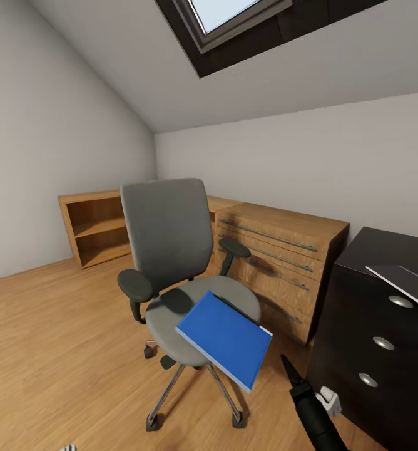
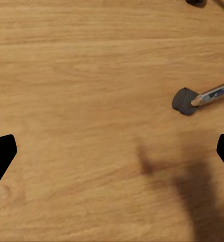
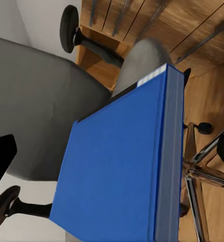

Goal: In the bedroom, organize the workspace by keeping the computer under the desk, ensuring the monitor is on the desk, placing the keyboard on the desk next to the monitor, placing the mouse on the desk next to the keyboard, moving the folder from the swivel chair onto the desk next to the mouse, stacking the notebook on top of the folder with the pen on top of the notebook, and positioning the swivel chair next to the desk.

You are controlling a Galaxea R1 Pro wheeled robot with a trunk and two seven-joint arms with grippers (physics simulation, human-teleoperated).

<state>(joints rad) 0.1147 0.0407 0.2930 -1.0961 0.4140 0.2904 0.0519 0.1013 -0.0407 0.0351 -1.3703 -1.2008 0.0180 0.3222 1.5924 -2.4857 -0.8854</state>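
The swivel chair (image 1: 171, 250) stands mid-room, with its grey seat (image 3: 36, 111) in the right wrist view. The blue folder (image 1: 224, 338) lies tilted on the seat's front edge and overhangs it. My right gripper (image 1: 293, 376) hangs low beside the folder's near corner. It is open, its fingertips (image 3: 1, 156) wide on either side of the folder (image 3: 122, 171). A thin grey notebook (image 1: 403, 283) rests on the black drawer unit at right. My left gripper (image 2: 112, 156) is open over bare floor, near a chair castor (image 2: 184, 101).
A light wooden dresser (image 1: 278, 263) with long bar handles stands behind the chair against the wall. A low open shelf (image 1: 96, 228) sits in the far left corner. Wooden floor (image 1: 59, 351) stretches to the left of the chair. The desk's drawer unit (image 1: 372, 351) is close on my right.
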